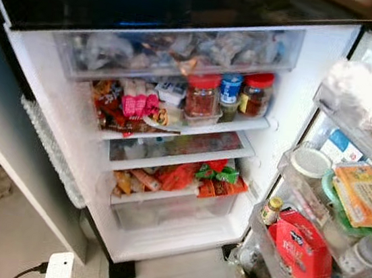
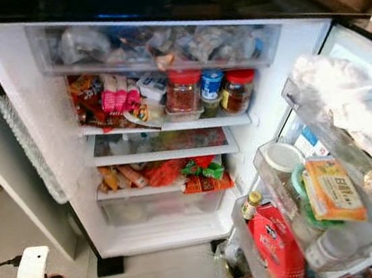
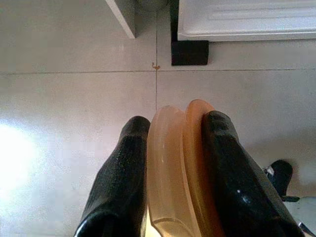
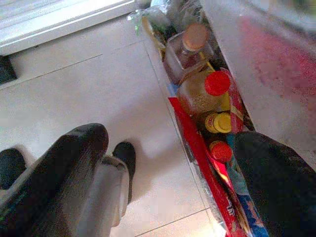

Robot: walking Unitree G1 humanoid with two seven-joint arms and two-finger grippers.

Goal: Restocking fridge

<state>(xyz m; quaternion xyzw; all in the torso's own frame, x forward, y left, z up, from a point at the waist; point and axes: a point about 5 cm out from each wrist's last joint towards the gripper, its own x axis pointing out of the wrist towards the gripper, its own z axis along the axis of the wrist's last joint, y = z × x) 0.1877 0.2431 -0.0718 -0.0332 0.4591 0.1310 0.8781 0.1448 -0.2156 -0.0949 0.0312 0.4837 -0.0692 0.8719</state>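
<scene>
A: What is seen at the far left, low down?

B: The left gripper (image 3: 170,163) is held above the pale tiled floor (image 3: 74,98), its two black fingers closed on an orange rounded item (image 3: 180,168) (what it is exactly cannot be told). From the head camera, the gripper's white wrist (image 1: 59,267) is found at about seven o'clock, by the fridge's foot.

A: And the fridge itself?

B: The fridge (image 1: 294,84) is shown open, its compartment set at the centre. At twelve o'clock a clear drawer (image 1: 176,53) packed with wrapped bags is seen. On the shelf below, pink packets (image 1: 138,104) are laid at nine o'clock, and three jars are stood in a row at three o'clock: a red-lidded jar (image 1: 202,95), a blue-lidded jar (image 1: 230,88) and a second red-lidded jar (image 1: 257,93). Lower still, red and green snack packets (image 1: 202,176) are piled on a shelf above an empty-looking clear bin (image 1: 170,212).

A: And to the right?

B: The door shelves (image 1: 304,174) are hung at three to five o'clock, loaded with a white-lidded tub (image 1: 311,161), an orange box (image 1: 364,195), a red carton (image 1: 308,252) and a small yellow-capped bottle (image 1: 271,210).

A: The right gripper?

B: The right gripper (image 4: 168,163) is held with its fingers spread wide, nothing between them, over the floor beside the door's lowest rack, where red-capped bottles (image 4: 207,91) are stood.
</scene>
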